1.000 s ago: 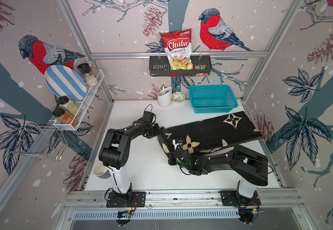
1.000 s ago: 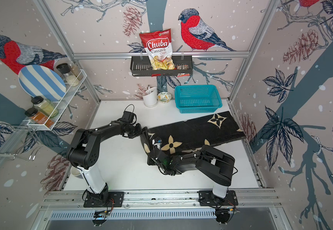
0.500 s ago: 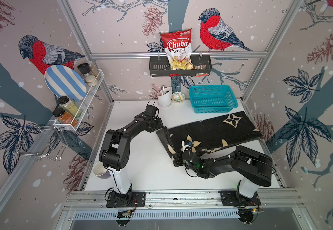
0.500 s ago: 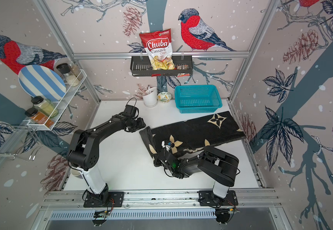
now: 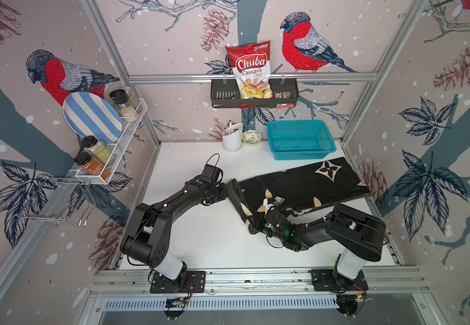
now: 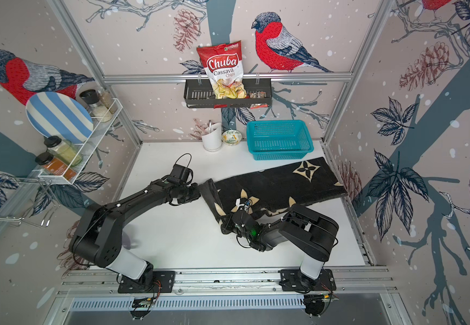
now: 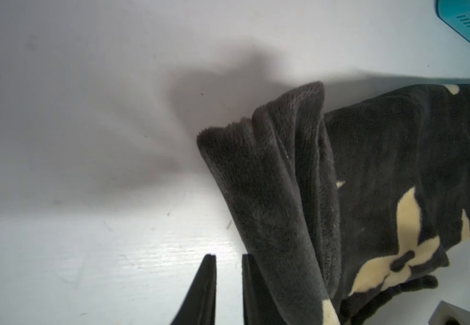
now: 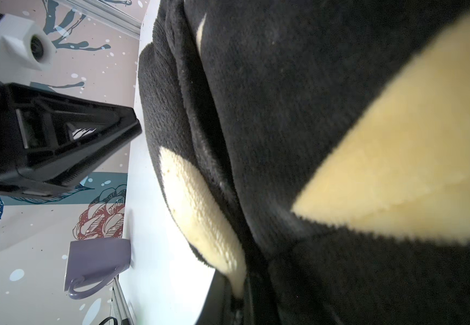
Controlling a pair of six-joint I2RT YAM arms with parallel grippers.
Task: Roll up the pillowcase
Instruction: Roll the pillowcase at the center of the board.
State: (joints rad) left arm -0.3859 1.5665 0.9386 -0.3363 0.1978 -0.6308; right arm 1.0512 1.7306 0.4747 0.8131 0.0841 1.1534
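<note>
**Left Jaws Empty, Right Jaws Pinching the Fold**

Your left wrist view shows the left gripper (image 7: 229,257): jaws slightly apart, empty, just beside the thick plush fold. Your right gripper (image 5: 252,223) is clamped on the near corner of the pillowcase (image 5: 298,183). The black, cream-flowered cloth lies on the white table (image 5: 200,239) before the teal basket (image 5: 301,138). Half a second ago, the left gripper stood farther back.

Your view is mostly pillowcase (image 8: 298,112), twelve through six o'clock. The left gripper (image 8: 132,127) sits at nine, a purple mug (image 8: 98,257) at eight.
</note>
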